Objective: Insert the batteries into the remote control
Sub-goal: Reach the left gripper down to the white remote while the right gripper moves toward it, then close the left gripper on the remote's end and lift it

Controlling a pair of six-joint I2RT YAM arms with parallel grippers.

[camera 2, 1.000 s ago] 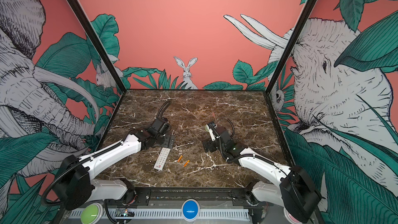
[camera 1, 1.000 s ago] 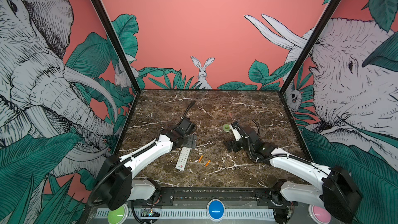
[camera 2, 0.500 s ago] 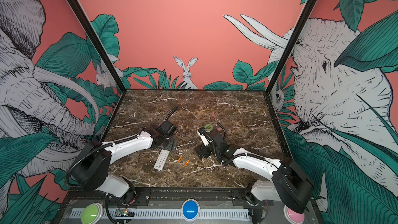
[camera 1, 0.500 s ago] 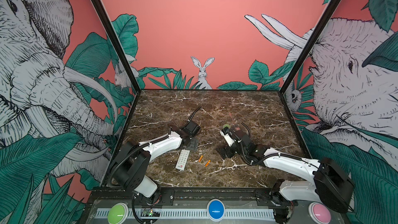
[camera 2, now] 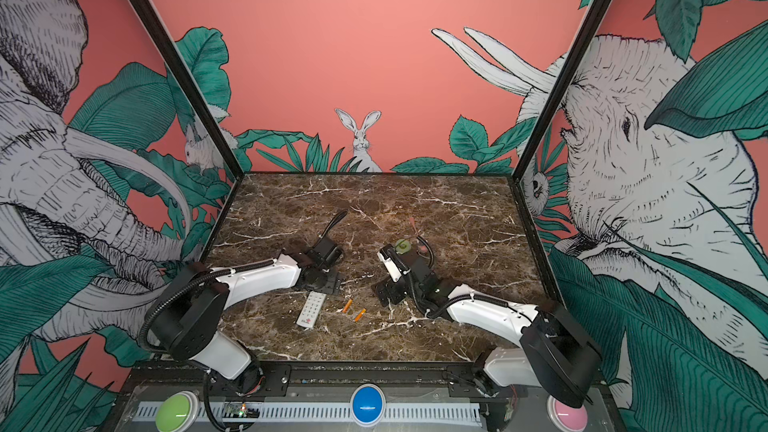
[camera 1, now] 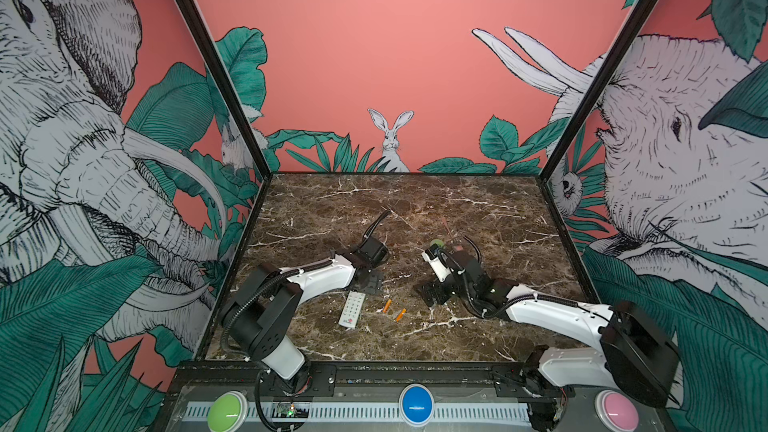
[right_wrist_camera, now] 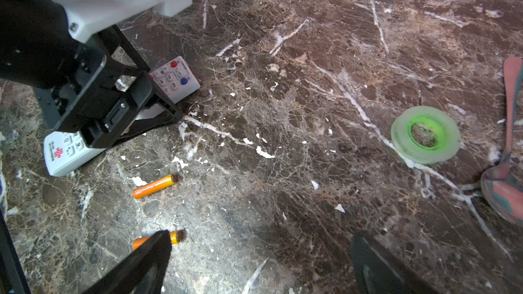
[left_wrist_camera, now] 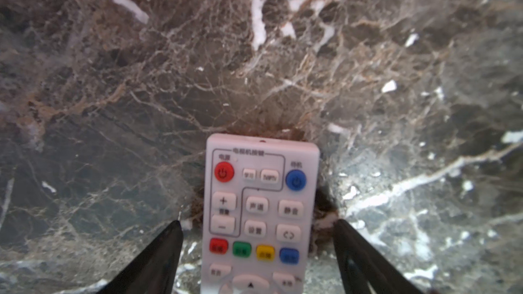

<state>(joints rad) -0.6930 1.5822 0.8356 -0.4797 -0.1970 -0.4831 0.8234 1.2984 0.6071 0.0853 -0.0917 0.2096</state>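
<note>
Your left gripper straddles the remote control, which lies button-side up on the marble table. Its long axis runs straight along the gripper's reach. The red-button end lies ahead of the fingertips and the logo end back under the wrist, so the jaws would close across its width. The fingers stand apart, with a strip of marble showing on each side of the remote (no contact yet).

The batteries lie off to the side of the left gripper and nearer your right gripper, whose jaws are spread wide and empty. One battery is partly hidden behind a fingertip in the right wrist view.

Since a second ago both arms have dropped lower over the table; the remote and batteries have not moved.
</note>
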